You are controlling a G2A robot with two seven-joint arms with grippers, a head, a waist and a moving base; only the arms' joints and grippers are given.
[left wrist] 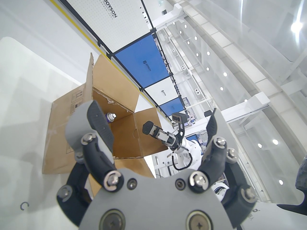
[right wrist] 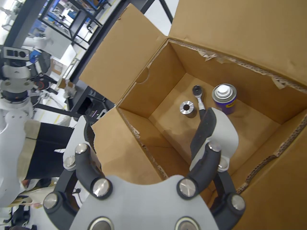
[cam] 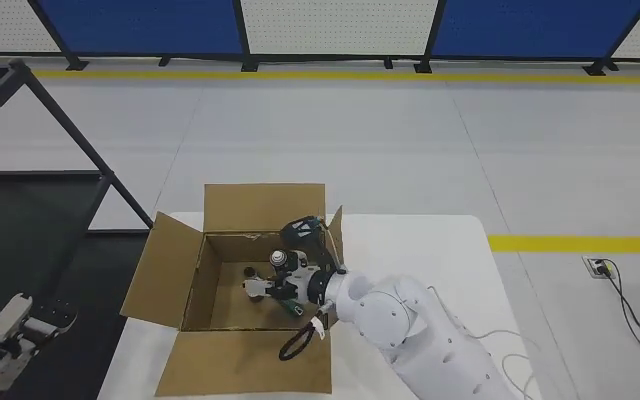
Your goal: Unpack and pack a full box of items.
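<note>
Left of the cardboard box (cam: pixel 190 290), beyond the worktop (cam: pixel 440 260) edge, the left gripper (left wrist: pixel 154 114) hangs with fingers (left wrist: pixel 98 118) spread wide, nothing between them. Box stands on the worktop, flaps folded outward. On the box floor lie a metal socket (right wrist: pixel 186 107), a ratchet wrench (right wrist: pixel 198 95) just beside it, and next to that an upright spray can (right wrist: pixel 224 98). Over the box opening, near its right wall, the right gripper (right wrist: pixel 146 120) is held wide apart and empty.
</note>
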